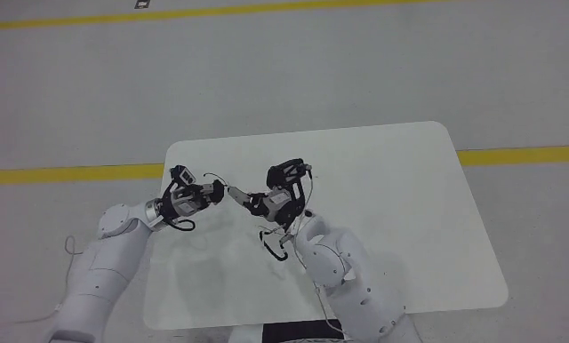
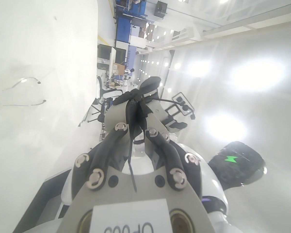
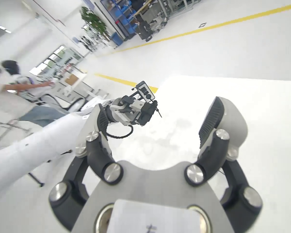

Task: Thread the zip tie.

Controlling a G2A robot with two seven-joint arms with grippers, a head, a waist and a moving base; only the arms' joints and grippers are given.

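While your left gripper [image 2: 135, 95] hung above the white table [image 1: 400, 165], its two fingers were pressed together on the black zip tie [image 2: 130, 156]. The strap was pinched near the fingertips of the left gripper, and from there it ran back between the fingers toward the wrist, where its thin end lay free over the grey base plate. In the right wrist view, a short black tip of the tie also stuck out from the front of the left gripper.

You had the right gripper [image 3: 157, 109] just beside the left gripper and facing it. Its jaws were spread wide and held nothing. From above I could not tell if its fingertips touched the left gripper or only came very near.

Two thin pale strands [image 2: 21, 80] with dark ends lay flat on the table, apart from the left gripper.
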